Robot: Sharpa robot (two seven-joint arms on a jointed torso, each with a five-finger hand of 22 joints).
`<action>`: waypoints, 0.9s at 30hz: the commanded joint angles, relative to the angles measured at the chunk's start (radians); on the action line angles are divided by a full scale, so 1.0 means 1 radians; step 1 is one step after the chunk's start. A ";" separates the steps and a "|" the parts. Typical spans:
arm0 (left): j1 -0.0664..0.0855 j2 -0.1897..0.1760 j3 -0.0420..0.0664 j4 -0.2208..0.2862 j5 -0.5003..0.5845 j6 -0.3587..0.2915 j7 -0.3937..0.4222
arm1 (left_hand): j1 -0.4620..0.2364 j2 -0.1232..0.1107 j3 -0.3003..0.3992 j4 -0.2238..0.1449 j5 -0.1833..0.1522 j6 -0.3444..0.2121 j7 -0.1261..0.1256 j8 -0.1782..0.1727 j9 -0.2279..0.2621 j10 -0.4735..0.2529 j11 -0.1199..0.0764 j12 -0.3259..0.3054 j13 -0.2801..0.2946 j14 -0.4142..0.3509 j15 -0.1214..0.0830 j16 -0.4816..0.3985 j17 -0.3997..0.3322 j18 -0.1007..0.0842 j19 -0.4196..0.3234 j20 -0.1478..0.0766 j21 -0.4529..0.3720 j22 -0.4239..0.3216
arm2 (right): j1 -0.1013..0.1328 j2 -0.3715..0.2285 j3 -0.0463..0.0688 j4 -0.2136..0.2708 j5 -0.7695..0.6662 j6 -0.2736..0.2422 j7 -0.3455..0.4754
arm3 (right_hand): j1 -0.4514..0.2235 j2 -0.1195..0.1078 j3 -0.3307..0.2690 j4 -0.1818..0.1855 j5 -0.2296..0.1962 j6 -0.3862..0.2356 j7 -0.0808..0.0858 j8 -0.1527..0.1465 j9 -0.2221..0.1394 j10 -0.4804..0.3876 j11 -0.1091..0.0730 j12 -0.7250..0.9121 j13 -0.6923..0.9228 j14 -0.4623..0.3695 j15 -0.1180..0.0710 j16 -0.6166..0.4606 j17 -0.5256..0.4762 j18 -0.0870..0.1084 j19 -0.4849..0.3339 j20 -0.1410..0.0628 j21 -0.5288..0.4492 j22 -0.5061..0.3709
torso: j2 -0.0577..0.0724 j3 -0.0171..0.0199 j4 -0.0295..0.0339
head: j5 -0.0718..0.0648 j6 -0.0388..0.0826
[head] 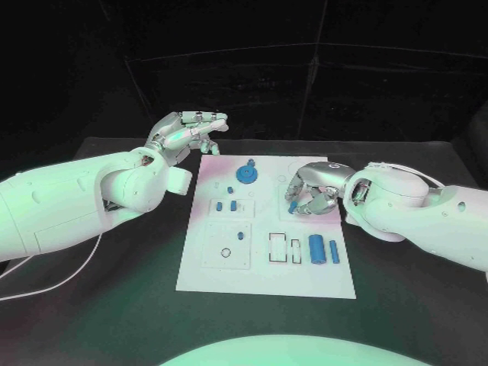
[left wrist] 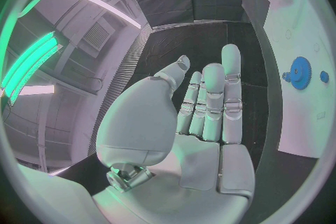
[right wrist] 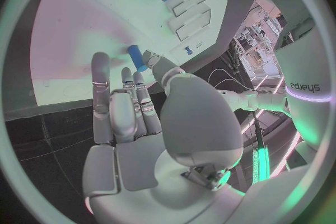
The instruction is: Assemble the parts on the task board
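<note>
I am a robot at a black table, looking down at a white task board that lies in the middle of it, its long side running away from me.

My left hand is raised near the far left corner of the board, off its edge. It holds nothing; from my left wrist camera its fingers stretch out straight and side by side, with the thumb a little apart.

My right hand is over the right half of the board, about midway along it, with its fingers curled downward. From my right wrist camera I see a small blue peg beside the tip of the thumb, not yet held, lying on the white surface. In the head view a bit of blue shows under those fingers.

Other blue parts are on the board. A blue gear sits near the far end, with a small blue knob just beyond it. Two small blue pieces stand side by side in the left half, near the middle. Toward me, on the right, a thick blue cylinder lies beside a thinner blue rod, both pointing along the board's length. Just left of them are outlined rectangular slots, and a small dark ring lies on the left half
</note>
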 commanded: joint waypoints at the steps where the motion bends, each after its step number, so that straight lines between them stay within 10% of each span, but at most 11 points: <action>1: 0.001 0.001 0.001 0.000 0.002 0.010 0.003 | -0.004 0.006 -0.006 0.002 0.001 -0.002 0.008 -0.005 0.000 -0.008 -0.003 0.004 -0.001 -0.004 0.005 -0.001 0.000 0.012 0.002 0.008 -0.004 -0.001 | 0.001 0.003 0.000 0.000 -0.007 0.047 -0.002 | 0.007 0.009 0.002 0.003 0.005 0.012 0.000 0.005 0.001 0.017 -0.001 0.008 -0.001 0.028 -0.010 0.007 0.008 0.012 0.008 -0.004 0.004 0.012 | 0.000 0.0006 -0.0003 | 0.001 -0.003; 12: 0.001 0.001 0.001 -0.002 0.002 0.015 0.001 | -0.004 0.006 -0.006 0.002 0.001 -0.002 0.008 -0.005 0.000 -0.008 -0.003 0.004 -0.001 -0.004 0.005 -0.001 0.000 0.012 0.002 0.008 -0.004 -0.001 | 0.001 0.006 0.000 -0.006 -0.004 0.027 -0.002 | 0.046 0.058 0.061 -0.001 -0.045 0.095 -0.013 0.037 0.012 0.123 -0.025 0.040 0.005 0.036 -0.030 0.031 0.043 0.004 0.041 -0.017 0.050 0.072 | 0.000 0.0009 -0.0009 | 0.003 -0.006; 17: 0.001 0.001 0.001 -0.002 0.002 0.019 0.000 | -0.004 0.006 -0.006 0.002 0.001 -0.002 0.008 -0.005 0.000 -0.008 -0.003 0.004 -0.001 -0.004 0.005 -0.001 0.000 0.012 0.002 0.008 -0.004 -0.001 | 0.001 0.008 0.000 -0.006 -0.004 -0.005 -0.010 | 0.076 0.090 0.100 -0.011 -0.138 0.130 -0.024 0.048 0.016 0.153 -0.037 0.049 0.008 0.039 -0.042 0.043 0.060 -0.003 0.058 -0.029 0.078 0.111 | -0.001 0.0004 -0.0005 | 0.006 -0.010; 27: 0.001 0.000 0.001 -0.002 0.002 0.026 0.001 | -0.003 0.006 -0.008 0.002 0.001 -0.003 0.009 -0.005 0.000 -0.009 -0.002 0.005 -0.001 0.000 0.006 0.005 0.011 0.012 0.003 0.008 -0.004 -0.001 | 0.001 0.000 0.000 0.014 -0.010 -0.095 -0.018 | 0.075 0.094 0.127 -0.013 -0.170 0.140 -0.024 0.048 0.017 0.160 -0.040 0.050 0.010 0.040 -0.043 0.047 0.065 -0.014 0.086 -0.032 0.119 0.177 | -0.001 0.0008 -0.0032 | 0.007 -0.010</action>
